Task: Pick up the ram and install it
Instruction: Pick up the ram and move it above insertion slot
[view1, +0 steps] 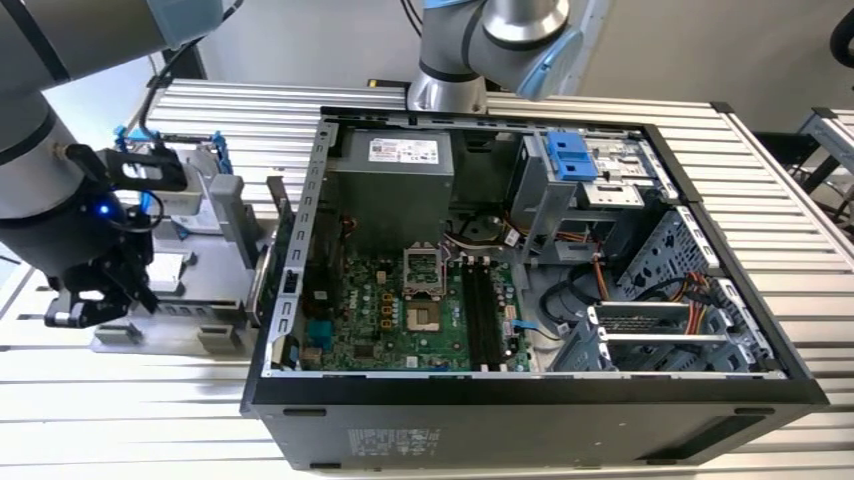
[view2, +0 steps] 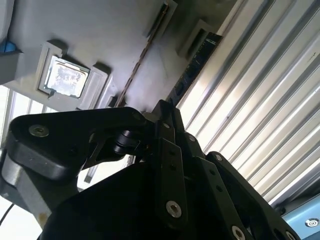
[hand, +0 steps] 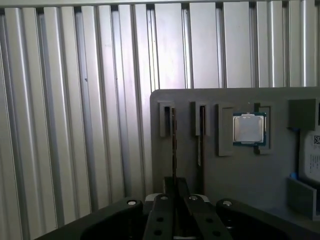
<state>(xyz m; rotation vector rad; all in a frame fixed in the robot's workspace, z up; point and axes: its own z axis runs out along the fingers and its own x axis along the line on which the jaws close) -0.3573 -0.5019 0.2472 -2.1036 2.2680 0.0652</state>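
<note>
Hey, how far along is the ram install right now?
Done: the ram stick is picked up; the motherboard's long black slots look empty. In hand: the black gripper sits over the grey plastic tray, holding a long thin dark ram stick, out of its holder. Left: the install.

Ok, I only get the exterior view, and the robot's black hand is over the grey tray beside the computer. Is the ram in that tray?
Observer: Not all of it. In the first wrist view a long thin ram stick is held in the gripper above the flat grey tray, with a second thin stick still slotted in the tray.
Operator: Which one is the hand at?
Observer: The black hand holds the ram stick, the one farther from the small square silver chip.
</note>
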